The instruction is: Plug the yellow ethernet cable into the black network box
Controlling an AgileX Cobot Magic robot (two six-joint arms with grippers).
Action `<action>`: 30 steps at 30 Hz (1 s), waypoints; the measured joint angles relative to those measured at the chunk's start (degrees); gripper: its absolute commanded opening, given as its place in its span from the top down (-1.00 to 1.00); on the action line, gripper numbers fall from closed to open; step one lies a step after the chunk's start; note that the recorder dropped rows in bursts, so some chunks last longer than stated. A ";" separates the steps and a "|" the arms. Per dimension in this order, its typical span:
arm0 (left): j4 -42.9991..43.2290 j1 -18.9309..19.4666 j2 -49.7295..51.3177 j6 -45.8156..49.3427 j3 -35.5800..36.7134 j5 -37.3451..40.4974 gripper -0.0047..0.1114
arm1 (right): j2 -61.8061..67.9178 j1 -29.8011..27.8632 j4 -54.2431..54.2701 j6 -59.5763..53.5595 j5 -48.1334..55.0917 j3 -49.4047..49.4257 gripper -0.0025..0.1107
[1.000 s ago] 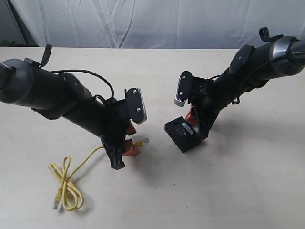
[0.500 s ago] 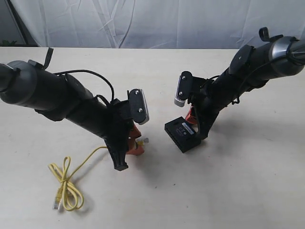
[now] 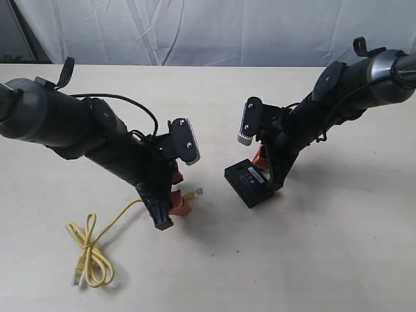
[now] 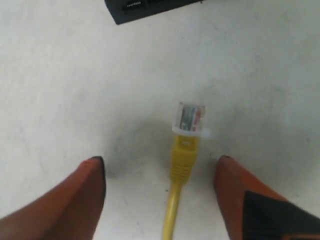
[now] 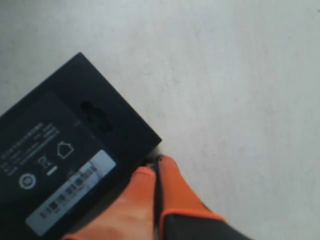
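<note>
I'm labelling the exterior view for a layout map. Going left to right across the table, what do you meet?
Coiled end of the yellow ethernet cable → left gripper → the cable's clear plug → black network box.

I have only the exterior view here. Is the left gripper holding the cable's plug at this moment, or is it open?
Observer: It is open. In the left wrist view the left gripper has the plug lying on the table between its fingers, touching neither.
Operator: Where does the plug point?
Observer: Towards the box, with bare table between them.
Operator: And the right gripper?
Observer: In the right wrist view the right gripper is shut, finger against finger, with its tips at a corner of the box.
</note>
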 measured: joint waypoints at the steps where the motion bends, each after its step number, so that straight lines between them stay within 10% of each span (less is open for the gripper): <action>1: 1.91 0.00 -0.26 -1.69 0.00 0.74 -0.14 | 0.00 0.00 0.00 0.00 0.00 0.00 0.97; 30: 1.43 0.00 1.11 -1.28 -2.75 0.75 0.00 | 0.00 0.00 0.45 -0.11 -0.12 0.00 0.97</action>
